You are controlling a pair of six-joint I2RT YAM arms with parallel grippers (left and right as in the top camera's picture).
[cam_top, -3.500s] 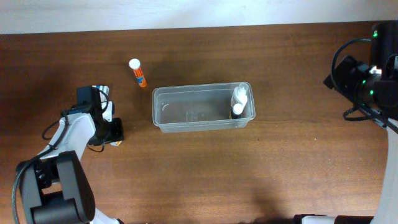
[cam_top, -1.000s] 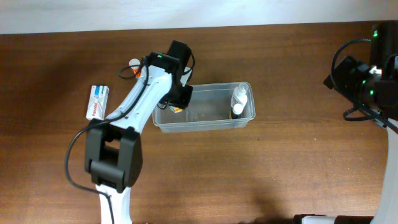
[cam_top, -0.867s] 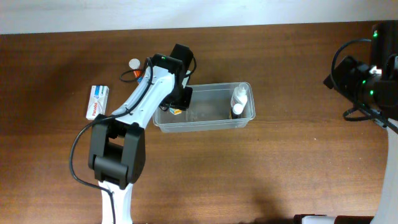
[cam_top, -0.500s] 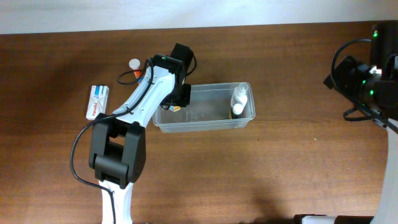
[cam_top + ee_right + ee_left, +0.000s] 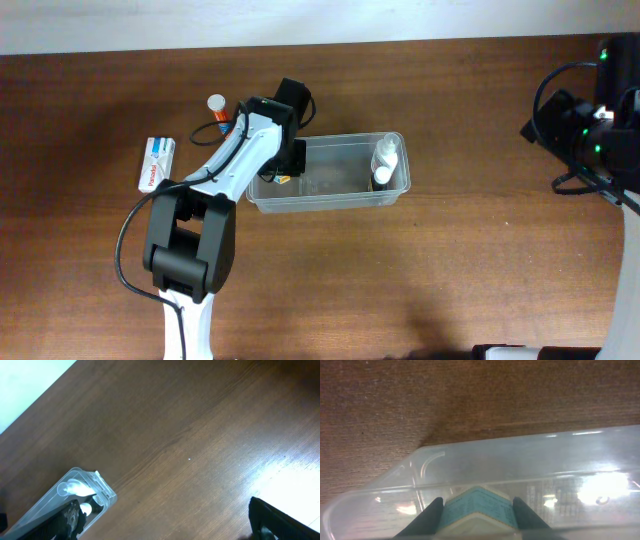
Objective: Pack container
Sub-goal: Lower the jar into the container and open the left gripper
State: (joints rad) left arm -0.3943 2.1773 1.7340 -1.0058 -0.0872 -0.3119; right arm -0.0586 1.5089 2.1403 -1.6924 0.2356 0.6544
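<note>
The clear plastic container (image 5: pixel 330 190) lies at the table's middle. My left gripper (image 5: pixel 283 170) reaches into its left end, shut on a small box (image 5: pixel 281 178). In the left wrist view the box (image 5: pixel 480 510) has a teal label and sits between my dark fingers (image 5: pixel 427 520), with the container's wall (image 5: pixel 520 465) just beyond. A small white bottle and a dark one with a white cap lie in the container's right end. My right gripper (image 5: pixel 545 120) is far off at the right edge. In its wrist view its fingers (image 5: pixel 272 520) are spread wide and empty.
A white and blue carton (image 5: pixel 157 163) lies on the table left of the container. An orange and white tube (image 5: pixel 217 106) lies behind the left arm, partly hidden. The right wrist view shows the container's right end (image 5: pixel 102 494) with the bottles (image 5: pixel 75 489).
My left arm has swung from the table's left side to the container's left end, carrying the small box. Over the last second it has barely shifted. The right arm is still.
</note>
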